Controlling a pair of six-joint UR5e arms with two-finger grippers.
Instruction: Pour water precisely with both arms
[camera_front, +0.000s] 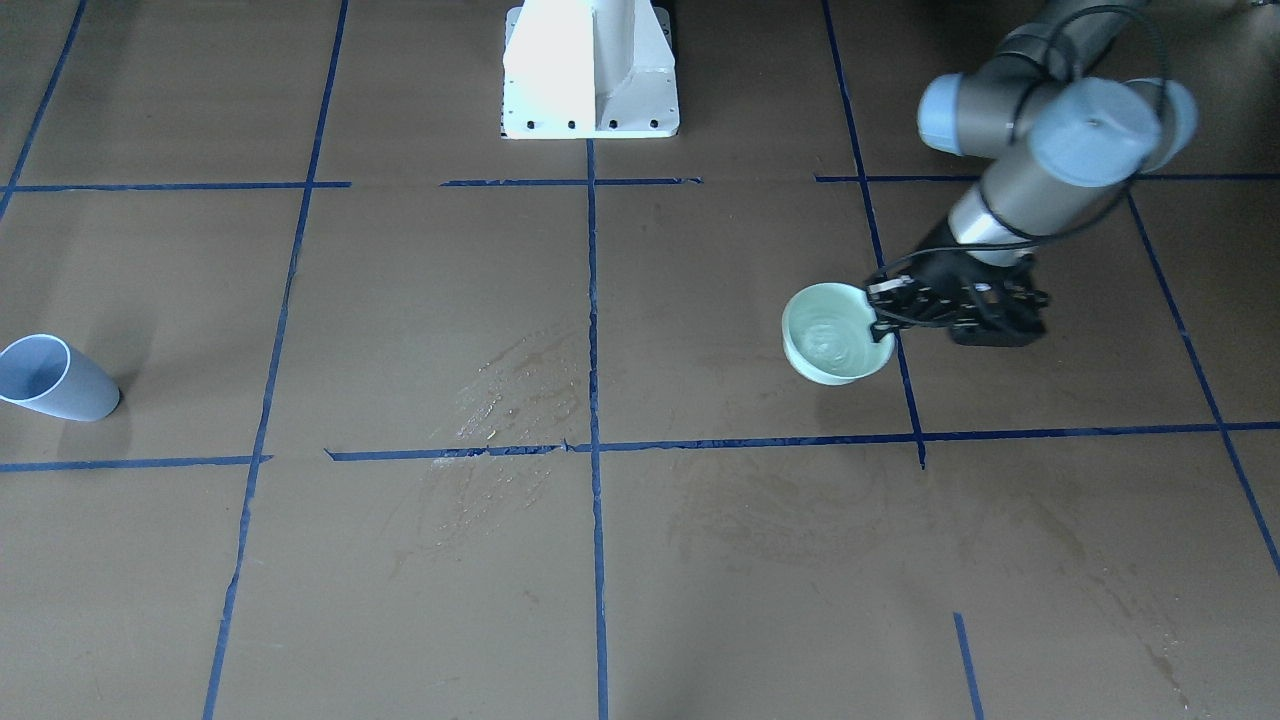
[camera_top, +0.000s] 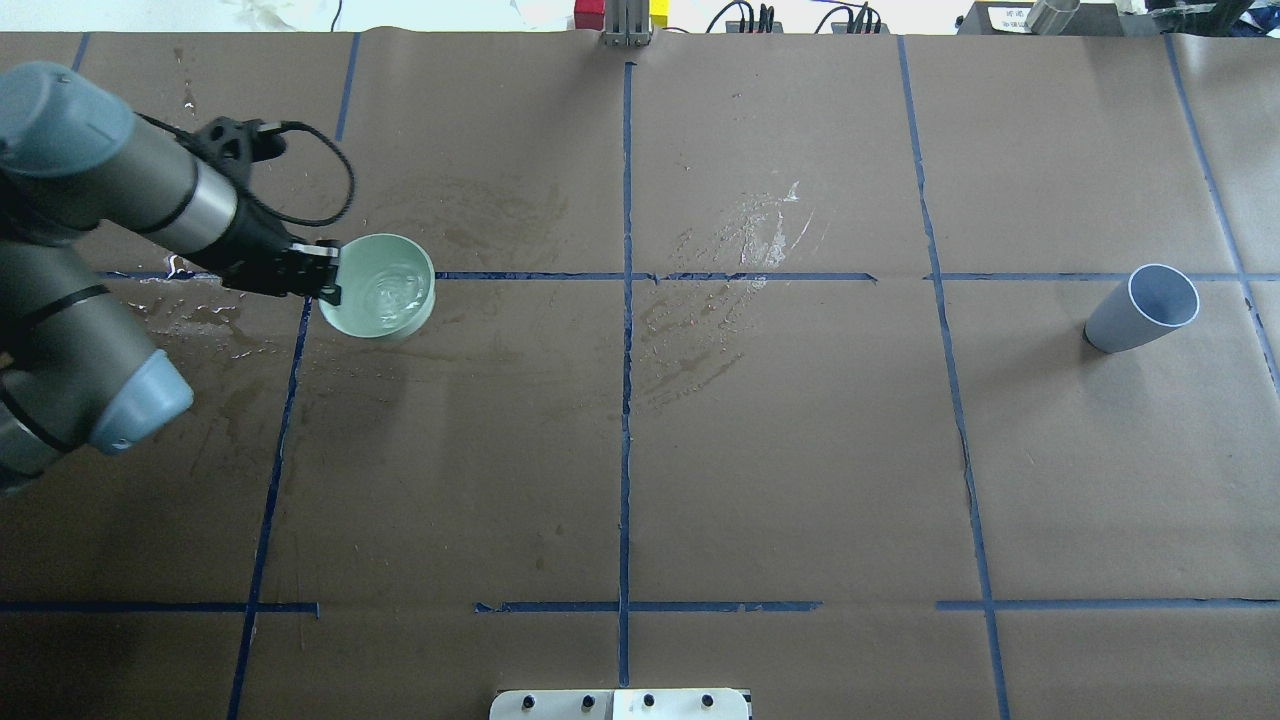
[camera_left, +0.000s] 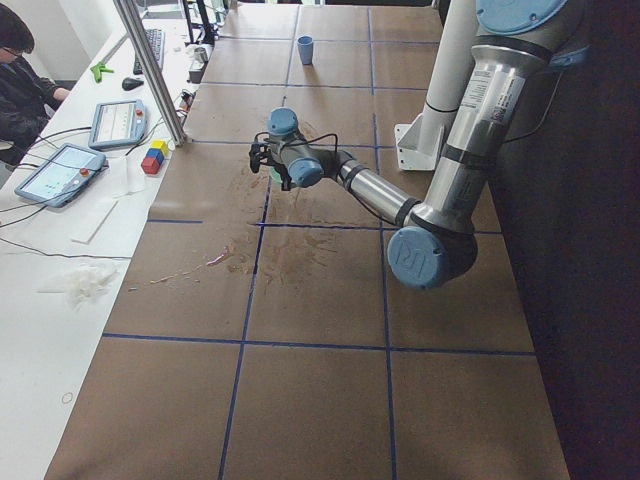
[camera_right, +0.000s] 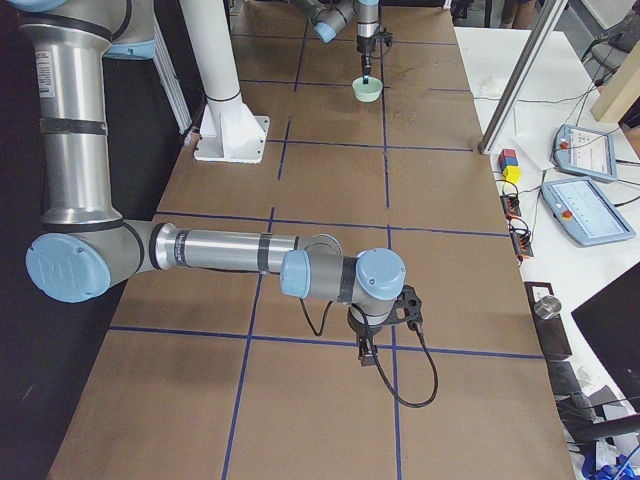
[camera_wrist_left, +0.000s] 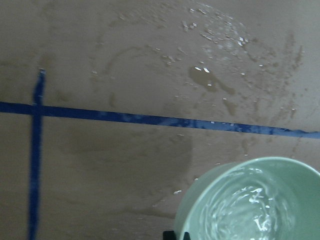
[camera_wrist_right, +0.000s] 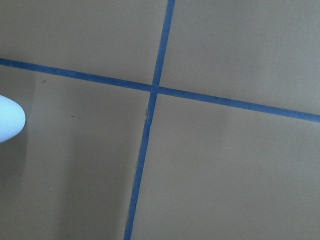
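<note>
L gripper (camera_front: 880, 315) was clamped on the rim of the green bowl (camera_front: 812, 368), right-centre of the front view, water (camera_front: 838, 335) inside. R gripper (camera_right: 366, 358) showed only on the side cam, empty, but I couldn't tell whether it was open or closed. I reckoned that one-sided pinch could let the bowl tip, slopping water short of the cup (camera_front: 60, 385) at far left.

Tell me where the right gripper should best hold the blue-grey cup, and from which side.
Probably its side wall, about mid-height, approached level from the robot's side. The blue-grey cup stands upright, mouth up, narrowing toward its base, so it should not slip down through the fingers.
</note>
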